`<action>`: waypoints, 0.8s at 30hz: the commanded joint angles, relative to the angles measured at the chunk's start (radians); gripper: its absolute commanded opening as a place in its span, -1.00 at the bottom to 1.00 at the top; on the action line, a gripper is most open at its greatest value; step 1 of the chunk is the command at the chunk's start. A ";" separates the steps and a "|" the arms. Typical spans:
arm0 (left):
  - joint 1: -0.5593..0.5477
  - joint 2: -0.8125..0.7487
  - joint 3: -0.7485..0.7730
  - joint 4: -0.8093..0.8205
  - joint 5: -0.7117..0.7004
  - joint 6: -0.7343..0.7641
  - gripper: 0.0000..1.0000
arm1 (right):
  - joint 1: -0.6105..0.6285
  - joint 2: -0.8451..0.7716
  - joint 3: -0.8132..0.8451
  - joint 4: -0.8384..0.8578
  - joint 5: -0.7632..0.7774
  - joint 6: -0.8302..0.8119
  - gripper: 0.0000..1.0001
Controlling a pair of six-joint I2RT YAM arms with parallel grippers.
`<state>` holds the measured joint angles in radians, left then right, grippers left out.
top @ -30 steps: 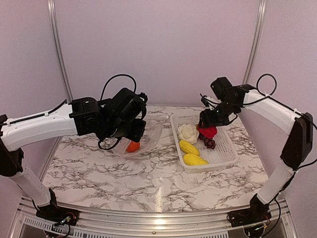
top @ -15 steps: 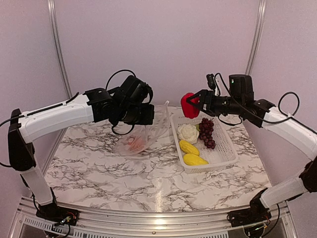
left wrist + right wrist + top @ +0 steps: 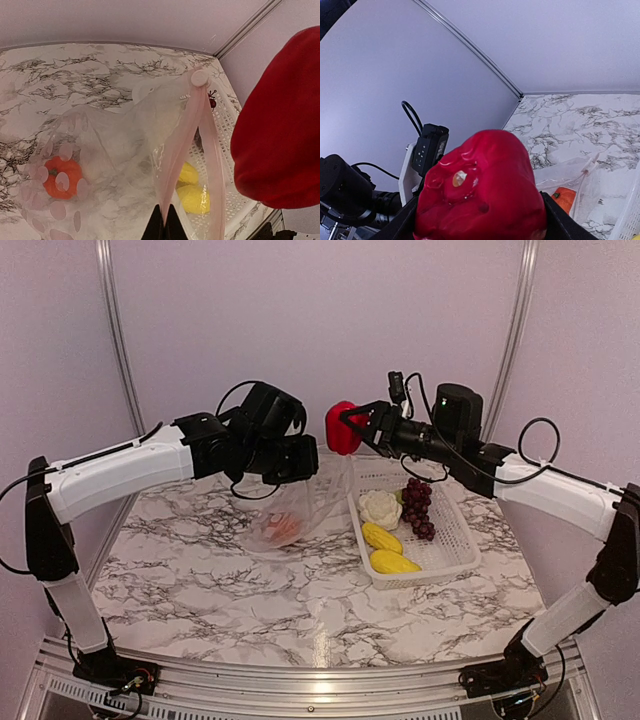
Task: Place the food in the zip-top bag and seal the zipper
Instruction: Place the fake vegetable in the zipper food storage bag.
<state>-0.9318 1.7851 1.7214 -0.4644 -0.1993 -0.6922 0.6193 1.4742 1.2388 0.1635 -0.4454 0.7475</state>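
Note:
My left gripper [image 3: 298,465] is shut on the whitish zipper strip [image 3: 186,135] of the clear zip-top bag [image 3: 290,512] and holds its mouth up above the table. The orange piece [image 3: 281,529] lies inside the bag, also in the left wrist view [image 3: 61,176]. My right gripper [image 3: 350,428] is shut on the red pepper [image 3: 340,428] and holds it in the air just right of the bag's mouth; it fills the right wrist view [image 3: 482,190]. The white cauliflower [image 3: 379,508], the grape bunch [image 3: 417,507] and two yellow pieces [image 3: 386,549] lie in the basket.
The white latticed basket [image 3: 455,540] stands right of the bag on the marble table [image 3: 250,610]. Metal frame posts [image 3: 115,330] and pale walls stand behind both arms.
My right gripper lifted the red pepper out of the basket and carried it left, up to the bag's mouth. My left gripper held up the bag's mouth and shifted slightly right.

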 commanded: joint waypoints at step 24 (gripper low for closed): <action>0.087 -0.090 -0.038 0.127 0.080 -0.168 -1.00 | 0.088 0.044 0.139 -0.096 0.140 -0.117 0.64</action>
<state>-0.8547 1.7378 1.7061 -0.3695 -0.1303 -0.8532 0.7006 1.5375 1.2995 0.1467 -0.3492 0.6819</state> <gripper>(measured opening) 0.006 0.810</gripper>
